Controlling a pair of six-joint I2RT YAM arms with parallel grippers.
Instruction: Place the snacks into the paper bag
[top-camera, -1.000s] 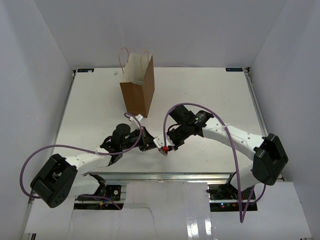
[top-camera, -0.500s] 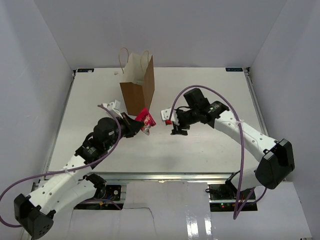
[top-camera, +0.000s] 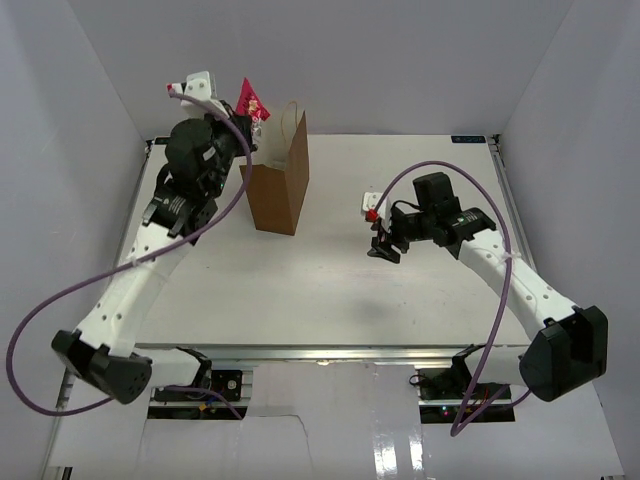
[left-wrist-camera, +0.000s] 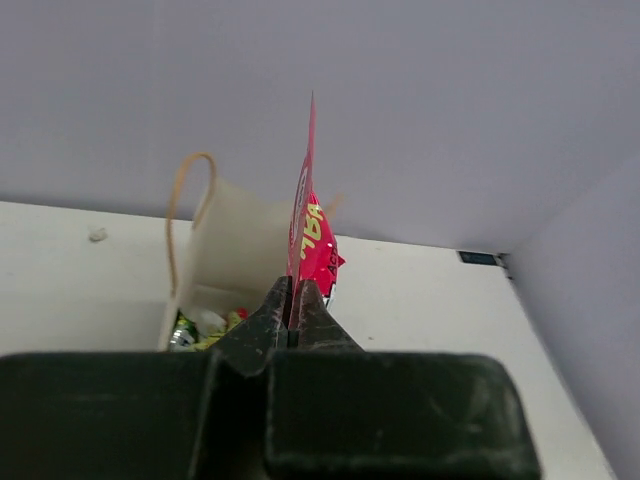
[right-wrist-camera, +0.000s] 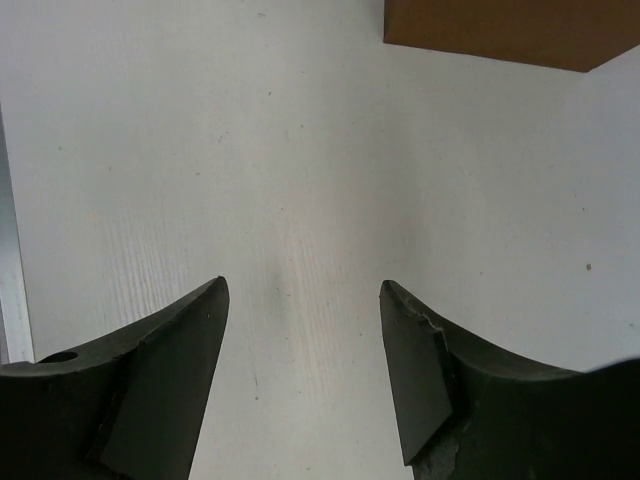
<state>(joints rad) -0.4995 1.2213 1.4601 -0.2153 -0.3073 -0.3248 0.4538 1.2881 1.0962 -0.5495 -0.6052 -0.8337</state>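
My left tool (left-wrist-camera: 293, 300) pinches a red packet (left-wrist-camera: 312, 240) high over the bag (top-camera: 277, 195), so it might hit the rim and miss; my right tool (right-wrist-camera: 303, 300) is wide.

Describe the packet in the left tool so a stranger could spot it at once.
Start at the brown paper bag standing on the white table. Above its open top, the left tool pinches a red-pink packet upright by its lower edge. It is the only snack outside the bag; the others lie inside.
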